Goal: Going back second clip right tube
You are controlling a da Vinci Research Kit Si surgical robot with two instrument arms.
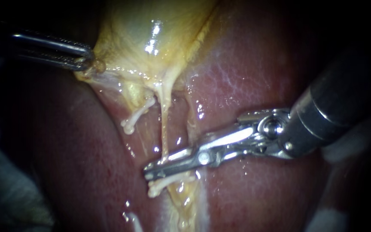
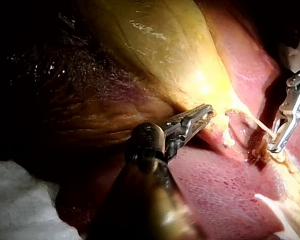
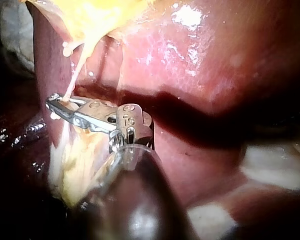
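Now | your right tool (image 1: 149,171) slightly open, seemingly astride right tube (image 1: 165,129), crossing its length | back out rightward | left tool (image 1: 87,63) grips gallbladder (image 1: 151,25)

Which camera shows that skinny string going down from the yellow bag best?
The endoscope view: the thin tube shows whole, from gallbladder to right instrument. The right wrist view shows it smaller; the left wrist view, far off.

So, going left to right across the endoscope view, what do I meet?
Left instrument, gripping the edge of the gallbladder → upper white clip → right instrument, tip first, shaft running off right. The thin tube and lower clip overlap that tip, so they're left out.
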